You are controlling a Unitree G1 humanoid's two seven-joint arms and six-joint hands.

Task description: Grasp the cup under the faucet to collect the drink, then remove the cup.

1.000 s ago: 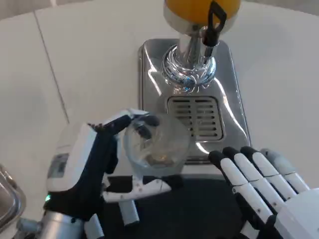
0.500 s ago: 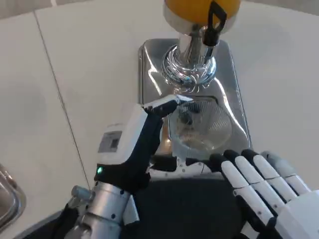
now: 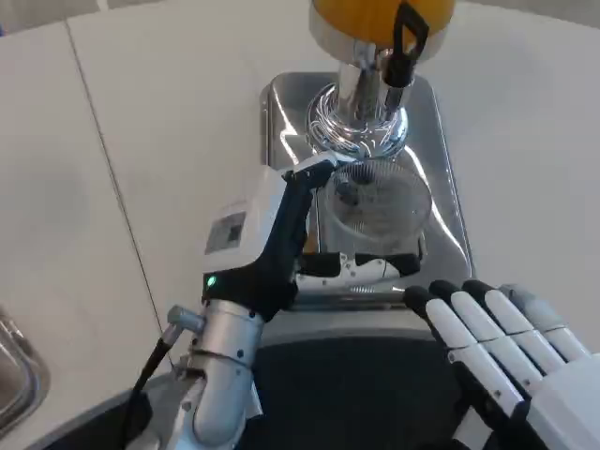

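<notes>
A clear plastic cup (image 3: 377, 208) is held over the slotted grate of the steel drip tray (image 3: 281, 122), just in front of the chrome faucet column (image 3: 358, 117). My left hand (image 3: 281, 239) grips the cup from its left side, with fingers wrapped around the near and far sides. Above the faucet sits the orange drink tank (image 3: 370, 14) with a black tap lever (image 3: 409, 39). The cup looks empty. My right hand (image 3: 502, 342) hovers at the lower right with fingers straight and apart, holding nothing.
White table (image 3: 112, 169) stretches to the left and right of the dispenser. A metal object's edge (image 3: 14, 375) shows at the lower left corner. A dark surface (image 3: 356, 394) lies at the bottom middle.
My left hand carried the cup forward and to the right, from in front of the tray to above the grate below the faucet. The right hand barely moved.
</notes>
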